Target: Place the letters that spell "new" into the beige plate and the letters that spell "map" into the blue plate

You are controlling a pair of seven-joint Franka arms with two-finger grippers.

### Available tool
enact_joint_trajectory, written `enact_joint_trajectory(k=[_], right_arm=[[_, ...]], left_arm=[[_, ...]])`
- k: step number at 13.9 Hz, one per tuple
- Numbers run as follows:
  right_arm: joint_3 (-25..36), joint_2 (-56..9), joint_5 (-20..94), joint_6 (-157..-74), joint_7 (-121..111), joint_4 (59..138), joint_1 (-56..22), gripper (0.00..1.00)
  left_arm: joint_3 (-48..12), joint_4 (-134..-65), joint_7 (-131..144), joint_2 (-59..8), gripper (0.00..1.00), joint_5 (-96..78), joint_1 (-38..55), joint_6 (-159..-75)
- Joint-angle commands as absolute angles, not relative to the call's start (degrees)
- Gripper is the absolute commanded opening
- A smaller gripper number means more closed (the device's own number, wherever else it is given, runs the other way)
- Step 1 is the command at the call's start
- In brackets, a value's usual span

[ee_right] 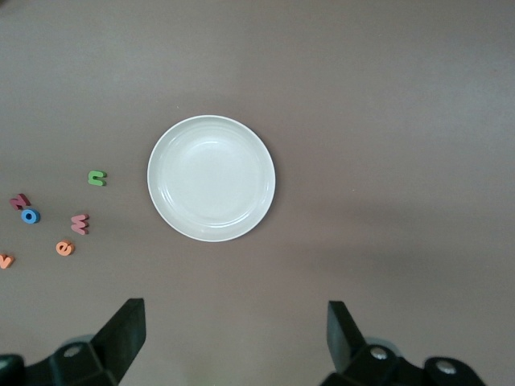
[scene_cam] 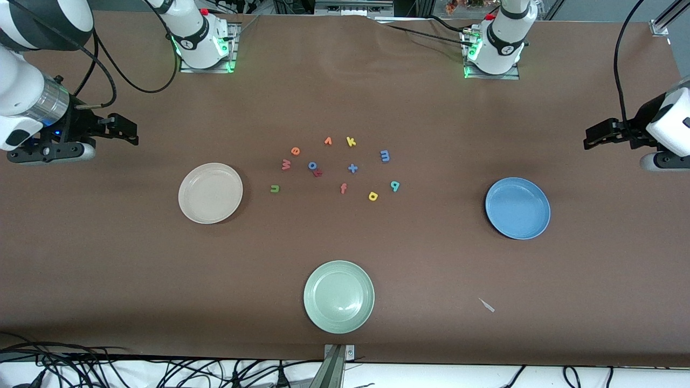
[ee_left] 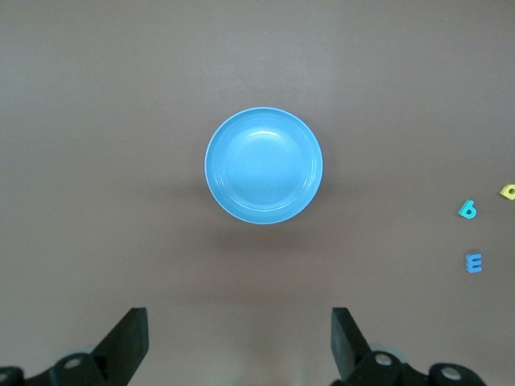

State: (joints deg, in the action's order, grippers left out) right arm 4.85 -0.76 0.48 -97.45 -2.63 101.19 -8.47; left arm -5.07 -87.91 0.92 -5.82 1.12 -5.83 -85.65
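The beige plate (scene_cam: 210, 193) (ee_right: 211, 178) and the blue plate (scene_cam: 517, 208) (ee_left: 263, 165) lie empty toward opposite ends of the table. Between them are scattered the green n (scene_cam: 275, 188) (ee_right: 96, 178), orange e (scene_cam: 295, 151) (ee_right: 64, 248), pinkish w (scene_cam: 286, 164) (ee_right: 80, 223), blue m (scene_cam: 385, 156) (ee_left: 474, 262), yellow a (scene_cam: 373, 196) (ee_left: 508, 191) and teal p (scene_cam: 395, 186) (ee_left: 467, 211). My right gripper (scene_cam: 126, 132) (ee_right: 236, 338) hangs open and empty over the table's right-arm end. My left gripper (scene_cam: 593, 137) (ee_left: 239, 342) hangs open and empty over the left-arm end.
A pale green plate (scene_cam: 338, 296) lies nearest the front camera. Among the letters are an orange v (scene_cam: 328, 141), yellow k (scene_cam: 351, 141), blue o (scene_cam: 312, 165), blue plus sign (scene_cam: 352, 168) and red-orange f (scene_cam: 343, 188). A small pale scrap (scene_cam: 487, 305) lies near the front edge.
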Motion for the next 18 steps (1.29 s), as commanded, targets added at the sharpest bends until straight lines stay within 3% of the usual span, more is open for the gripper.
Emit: enact_joint_trajectory(k=[1,18], right_arm=[[4.83,0.61,1.32,-97.65,-3.34,102.04,-8.26,1.0],[4.66,1.05,1.32,-97.91,-3.34,102.74,-8.26,1.0]], left_arm=[[-4.92,-86.66,-0.09,-6.42,1.0,-0.44,-5.89,-85.52],[-4.92,-86.66,-0.09,-6.5,1.0,-0.44,-5.89,-85.52]])
